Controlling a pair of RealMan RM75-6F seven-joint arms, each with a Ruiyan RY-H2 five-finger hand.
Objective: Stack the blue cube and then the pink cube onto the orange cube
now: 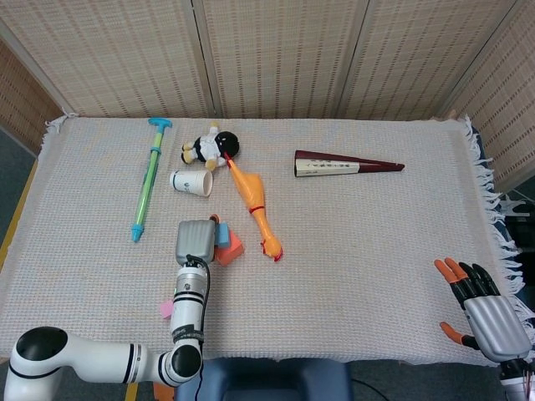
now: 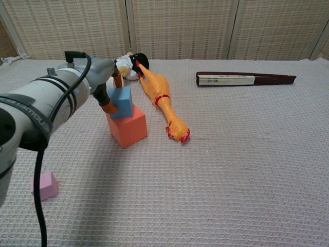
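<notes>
Blue cube (image 2: 122,101) sits on the orange cube (image 2: 127,126), apparently gripped by your left hand (image 2: 105,77); release, then fetch the pink cube (image 2: 43,185). Right hand (image 1: 489,313) idles, fingers spread, empty.

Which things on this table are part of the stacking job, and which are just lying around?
Job: blue cube, orange cube, pink cube, left hand.
Lying about: rubber chicken, folded fan, paper cup, plush toy, water squirter.

The left hand (image 1: 195,241) covers part of the blue cube (image 1: 224,235); the rubber chicken (image 1: 253,210) lies just right of its fingers. The right hand (image 1: 489,317) lies spread.
</notes>
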